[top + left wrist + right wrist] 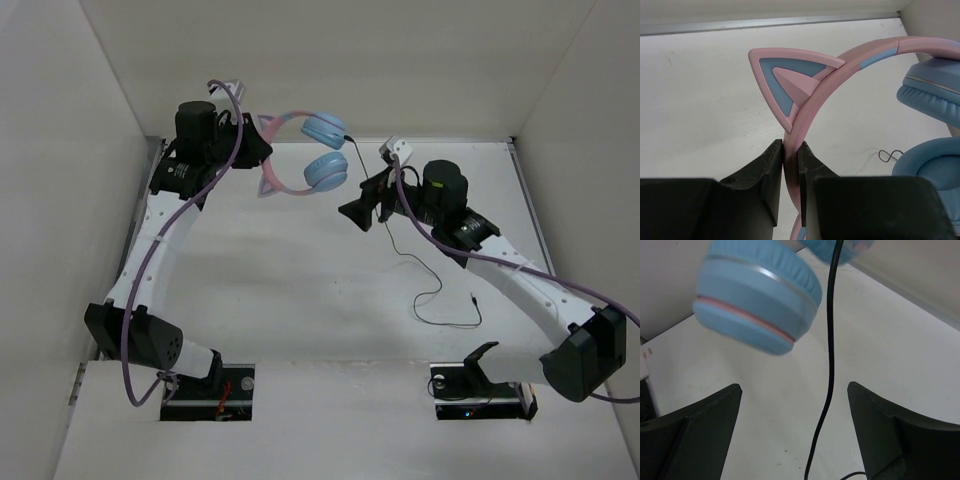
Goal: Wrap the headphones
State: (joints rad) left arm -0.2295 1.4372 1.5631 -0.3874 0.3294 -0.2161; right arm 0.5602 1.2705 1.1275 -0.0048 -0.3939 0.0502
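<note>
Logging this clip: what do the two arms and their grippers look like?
Both arms have white link shells with black joint housings: left arm, right arm. A thick purple cable runs along each. The left gripper and right gripper carry matte black, wedge-shaped fingers. No markings legible.

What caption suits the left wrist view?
Left gripper pinching the headphones by the pink headband, below a cat ear.

left arm [148, 262], right arm [530, 285]: white, black joints | cables [236, 140]: purple | left claw [791, 150], right claw [794, 387]: black
</note>
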